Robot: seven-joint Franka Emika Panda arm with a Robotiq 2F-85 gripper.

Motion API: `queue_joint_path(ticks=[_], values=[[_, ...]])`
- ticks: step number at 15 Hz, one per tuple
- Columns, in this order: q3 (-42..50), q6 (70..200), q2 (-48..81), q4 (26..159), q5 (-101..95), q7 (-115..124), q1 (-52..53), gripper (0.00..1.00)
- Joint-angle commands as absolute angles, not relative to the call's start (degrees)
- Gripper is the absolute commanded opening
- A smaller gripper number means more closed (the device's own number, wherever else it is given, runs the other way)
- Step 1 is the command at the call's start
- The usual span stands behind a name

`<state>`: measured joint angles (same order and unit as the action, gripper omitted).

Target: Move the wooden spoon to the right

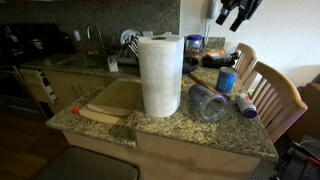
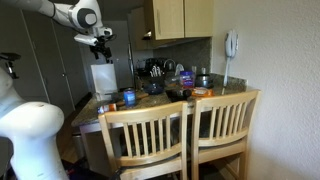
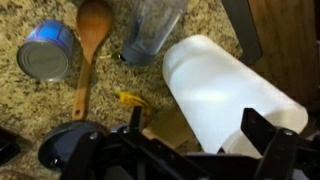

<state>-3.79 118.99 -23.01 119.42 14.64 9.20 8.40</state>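
The wooden spoon (image 3: 88, 50) is light tan and lies on the granite counter in the wrist view, bowl at the top and handle pointing down. It lies between a blue-sided metal can (image 3: 48, 50) and a clear plastic cup (image 3: 150, 30) that lies on its side. My gripper (image 3: 200, 130) is open and empty, high above the counter, off to the side of the white paper towel roll (image 3: 230, 95). The gripper also shows in both exterior views (image 1: 238, 10) (image 2: 100, 40), well above the counter. I can make out the spoon in the first exterior view.
The tall paper towel roll (image 1: 160, 75) stands mid-counter, with the cup (image 1: 207, 102) and can (image 1: 227, 80) beside it. A tan cutting board (image 1: 112, 98) and a flat utensil with a red end (image 1: 88, 113) lie nearby. Two wooden chairs (image 2: 185, 140) stand against the counter. A sink (image 1: 95, 55) is behind.
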Motion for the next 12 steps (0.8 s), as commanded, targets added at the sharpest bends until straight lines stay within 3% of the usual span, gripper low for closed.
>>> queue_joint_path(ticks=[1,8,9,12], values=[[-4.9,120.2,-22.1,118.1,14.5,10.4,7.1,1.0],[-3.5,119.9,-12.0,112.4,13.7,16.4,3.7,1.0],[-4.3,120.8,-17.2,116.0,14.2,14.4,5.0,1.0],[-4.2,121.1,-15.5,115.5,14.1,14.2,4.7,1.0]])
